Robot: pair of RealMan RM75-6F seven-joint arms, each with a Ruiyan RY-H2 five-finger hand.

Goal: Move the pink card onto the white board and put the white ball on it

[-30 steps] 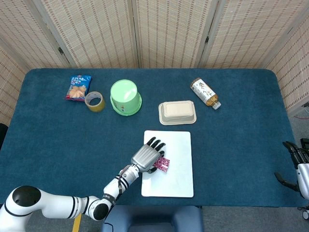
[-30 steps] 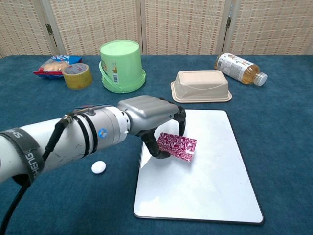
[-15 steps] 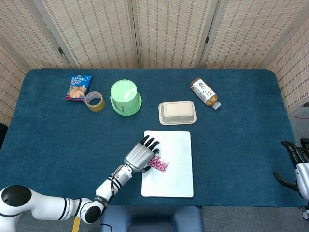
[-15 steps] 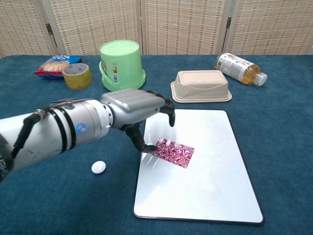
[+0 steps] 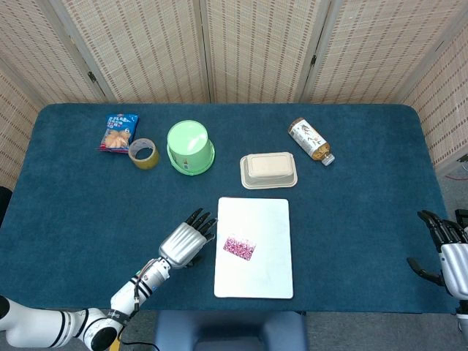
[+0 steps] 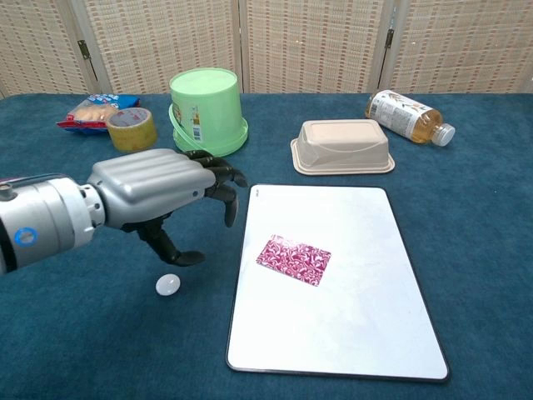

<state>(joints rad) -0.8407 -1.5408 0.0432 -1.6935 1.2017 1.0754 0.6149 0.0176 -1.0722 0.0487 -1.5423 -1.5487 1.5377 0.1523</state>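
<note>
On the tabletop's (image 6: pixel 466 200) left, the left hand (image 6: pixel 158 187) hovers empty, fingers spread and arched, directly above the ball (image 6: pixel 167 285), probably lined up to grasp it. Just right lies the board (image 6: pixel 350 333), with the card (image 6: pixel 293 259) flat on its upper left part, so the ball likely goes there next. Far right, the right hand (image 5: pixel 444 248) idles off the edge, open and holding nothing.

Pink card (image 5: pixel 239 248) lies on white board (image 5: pixel 254 247); left hand (image 5: pixel 184 242) beside.
</note>
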